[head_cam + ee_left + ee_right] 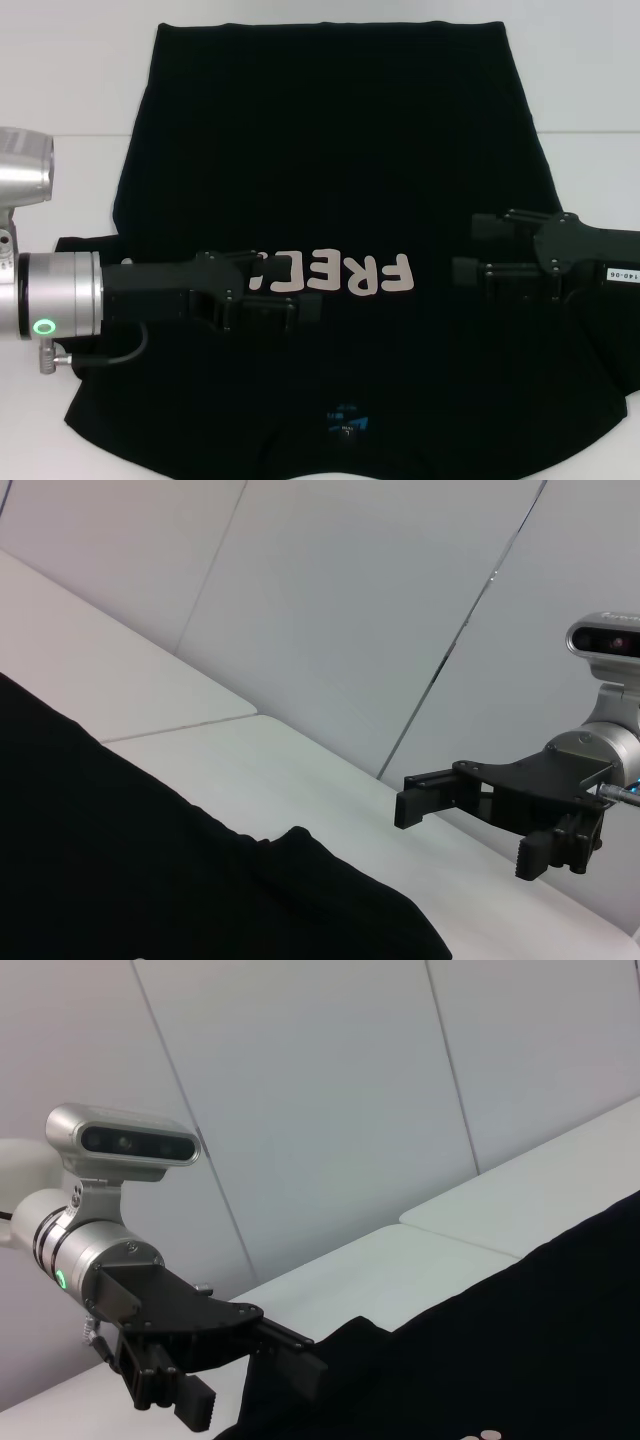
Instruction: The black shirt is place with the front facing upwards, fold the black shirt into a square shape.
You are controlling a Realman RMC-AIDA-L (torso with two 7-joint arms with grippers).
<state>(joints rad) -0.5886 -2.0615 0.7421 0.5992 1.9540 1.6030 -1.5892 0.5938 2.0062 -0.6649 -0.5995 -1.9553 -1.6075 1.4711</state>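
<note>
A: While the large black cloth T-shirt (330, 180) lay flat beneath both arms, how were they set?
B: Left gripper (285, 290) hovered wide beside the lettering; right gripper (470, 250) spread wide opposite.

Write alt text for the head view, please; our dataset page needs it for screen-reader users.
A black shirt lies flat on a white table, front up, its pale lettering near the middle. The left gripper and right gripper hover over it from either side, both open, holding nothing.
</note>
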